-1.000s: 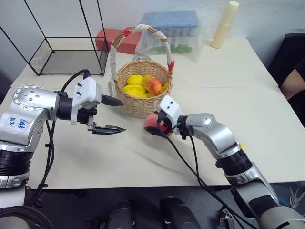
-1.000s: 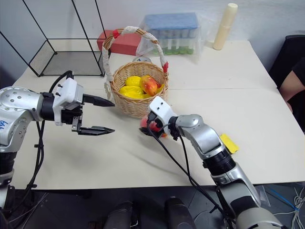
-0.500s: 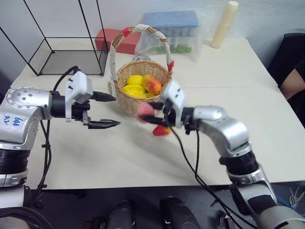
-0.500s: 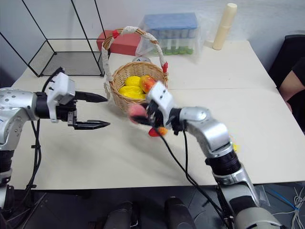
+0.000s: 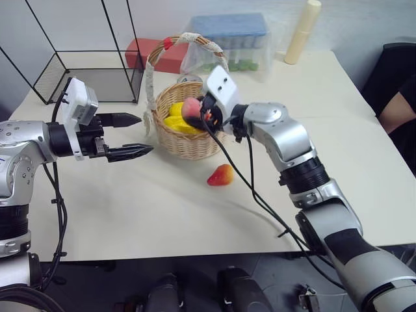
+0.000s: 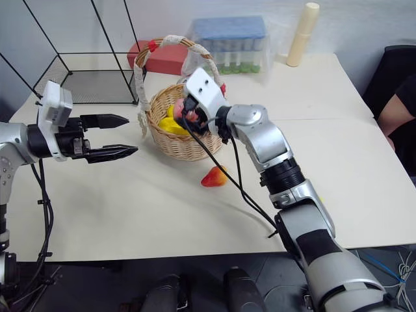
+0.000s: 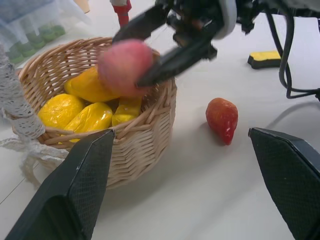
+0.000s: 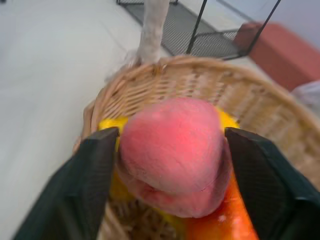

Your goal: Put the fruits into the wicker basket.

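Right arm: reaches forward and across toward the robot's left, forearm raised off the table (image 5: 325, 130), wrist about level over the near rim of the wicker basket (image 5: 185, 140).
Right gripper (image 5: 195, 114): its two black fingers are spread wide and clamp the round pink peach (image 5: 190, 108) between them; the right wrist view shows a finger pressed on each side of the fruit.
Left arm: held out on the left side, above the table, gripper pointing toward the basket.
Left gripper (image 5: 133, 135): fingers parted, nothing between them, tips just short of the basket's left wall.
Peach: held above the basket's opening, over the yellow fruits (image 7: 87, 107) lying inside (whether it touches them I cannot tell).
Small red-orange fruit (image 5: 221, 175): lies on the bare table in front of the basket, near it but apart, below the right forearm; no gripper touches it.
Basket handle (image 5: 182, 40): arches tall over the basket, white-wrapped with red ends, just behind the right gripper.
Surroundings: black wire-frame cage (image 5: 84, 58) at the far left; red box (image 5: 146, 52) and a clear container with a blue lid (image 5: 234, 36) behind the basket; cream cylinder (image 5: 298, 32) at the back right; yellow sponge (image 7: 265, 58) lying on the table beyond the right arm.
In the way: a black cable (image 5: 253, 195) trails from the right wrist across the table, close by the red-orange fruit.
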### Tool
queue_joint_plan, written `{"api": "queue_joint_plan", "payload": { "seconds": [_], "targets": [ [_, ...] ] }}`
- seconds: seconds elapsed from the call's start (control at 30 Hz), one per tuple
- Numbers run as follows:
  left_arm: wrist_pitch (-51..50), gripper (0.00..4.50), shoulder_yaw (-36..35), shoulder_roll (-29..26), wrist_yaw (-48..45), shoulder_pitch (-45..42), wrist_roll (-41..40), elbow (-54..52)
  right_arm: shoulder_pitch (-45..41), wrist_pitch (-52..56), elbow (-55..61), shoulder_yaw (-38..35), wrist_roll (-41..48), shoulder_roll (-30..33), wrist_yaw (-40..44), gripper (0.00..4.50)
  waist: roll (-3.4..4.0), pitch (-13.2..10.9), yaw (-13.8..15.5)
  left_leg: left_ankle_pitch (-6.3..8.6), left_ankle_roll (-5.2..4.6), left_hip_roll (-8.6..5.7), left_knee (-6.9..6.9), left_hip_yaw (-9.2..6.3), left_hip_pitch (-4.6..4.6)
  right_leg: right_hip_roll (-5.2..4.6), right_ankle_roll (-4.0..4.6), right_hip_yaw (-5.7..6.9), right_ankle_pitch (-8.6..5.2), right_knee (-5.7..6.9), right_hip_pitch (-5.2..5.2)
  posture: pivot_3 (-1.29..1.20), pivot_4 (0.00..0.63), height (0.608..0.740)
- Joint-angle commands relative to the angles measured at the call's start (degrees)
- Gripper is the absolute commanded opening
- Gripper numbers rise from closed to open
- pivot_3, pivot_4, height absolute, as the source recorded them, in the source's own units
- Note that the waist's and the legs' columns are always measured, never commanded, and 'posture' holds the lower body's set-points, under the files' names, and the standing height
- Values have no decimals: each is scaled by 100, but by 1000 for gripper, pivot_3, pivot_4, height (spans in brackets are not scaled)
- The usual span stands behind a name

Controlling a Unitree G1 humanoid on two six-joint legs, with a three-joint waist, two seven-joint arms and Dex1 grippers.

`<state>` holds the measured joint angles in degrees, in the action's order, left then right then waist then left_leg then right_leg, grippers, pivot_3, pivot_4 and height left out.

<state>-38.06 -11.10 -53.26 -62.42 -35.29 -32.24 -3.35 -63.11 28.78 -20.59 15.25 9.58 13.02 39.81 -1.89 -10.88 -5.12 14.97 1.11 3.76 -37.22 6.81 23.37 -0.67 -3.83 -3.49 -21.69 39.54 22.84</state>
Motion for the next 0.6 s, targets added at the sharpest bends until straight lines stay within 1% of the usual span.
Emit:
{"api": "queue_joint_plan", "payload": {
  "seconds": [0.03,0.1,0.2,0.27,0.33,0.43,0.53,0.6],
  "targets": [
    [-2,4500,-195,2,68,-27,-169,-242,-118,-77,401,-236,73,18,114,4473,0,0,-10,0,2,2,1,0,-2,1,0,1,0,1,0,0,150,740],
    [-17,4500,-123,50,44,-47,-225,-343,38,101,901,-381,245,184,279,4473,0,0,-4,-2,5,3,0,-2,-4,2,0,2,0,-1,1,0,150,740],
    [8,4500,1,93,-26,-78,-256,-460,391,520,1771,-698,761,494,648,4473,0,0,25,-2,6,2,-2,-5,-3,1,0,4,0,-2,0,0,150,740],
    [195,4500,210,56,-170,-93,-108,-581,887,931,2509,-830,1142,983,1057,4473,0,0,57,-1,5,0,-2,-5,-3,-1,0,5,0,-4,-4,0,150,740],
    [294,4500,384,51,-294,-142,-55,-693,1537,1076,3167,-800,1297,1624,1502,4473,-1,1,101,1,3,-1,-5,-14,-4,-3,0,11,0,-15,-15,0,150,740],
    [366,4500,530,74,-401,-232,-44,-693,2293,1012,3653,-725,1291,2152,1667,4473,-2,1,143,2,1,-3,-6,-12,-8,-1,0,8,0,-31,-25,0,150,740],
    [508,4500,676,68,-535,-289,52,-586,2843,327,3539,-397,643,2145,1294,4473,-1,1,74,-1,5,4,-4,-4,-13,12,0,0,-1,-28,-23,0,150,740],
    [648,4500,766,88,-557,-333,181,-476,3004,49,3400,-188,435,2038,1232,4473,-1,1,16,-4,10,5,-2,-4,-17,16,0,-1,-1,-24,-22,0,150,740]
  ]
}}
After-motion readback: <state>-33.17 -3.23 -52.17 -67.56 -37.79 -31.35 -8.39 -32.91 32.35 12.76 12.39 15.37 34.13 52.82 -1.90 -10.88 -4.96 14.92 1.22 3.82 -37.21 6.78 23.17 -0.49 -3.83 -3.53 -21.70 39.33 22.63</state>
